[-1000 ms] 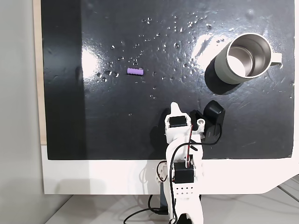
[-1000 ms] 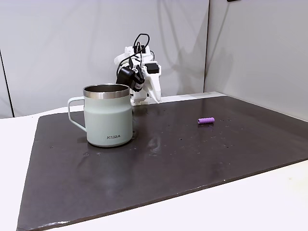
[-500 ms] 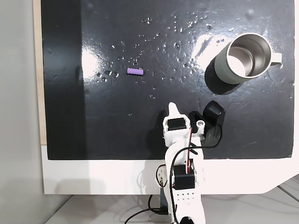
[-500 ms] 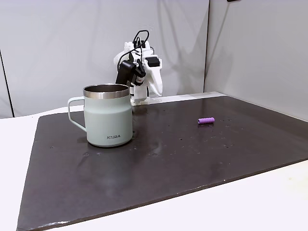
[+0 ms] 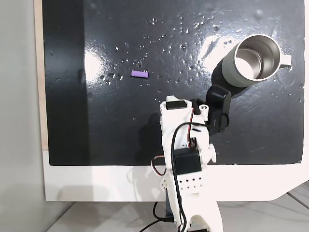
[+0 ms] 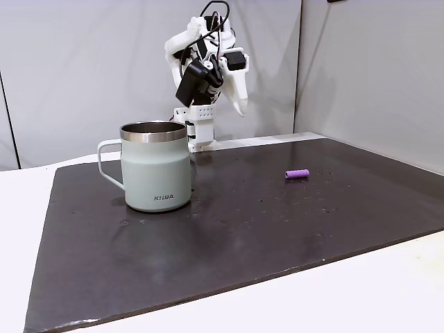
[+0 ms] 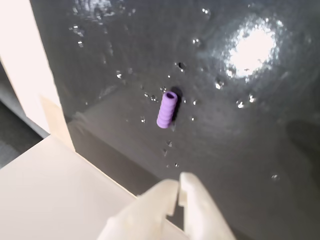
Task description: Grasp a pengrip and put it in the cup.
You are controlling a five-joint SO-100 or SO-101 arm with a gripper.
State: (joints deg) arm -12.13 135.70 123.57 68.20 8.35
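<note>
pengrip (image 7: 167,109) lies flat on the dark mat (image 6: 277,222), well ahead of our gripper (image 7: 178,192) (jaws together, holding nothing); we should part them, descend across its ribbed length, far from the mug (image 5: 252,59).

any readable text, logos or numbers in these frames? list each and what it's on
"KIIRA" or close to it: small dark letters low on the outer wall of the cup, seen in a fixed view; the middle letters are too small to be sure of.
Nothing legible on the pengrip, the arm, the claw or the dark mat.
</note>
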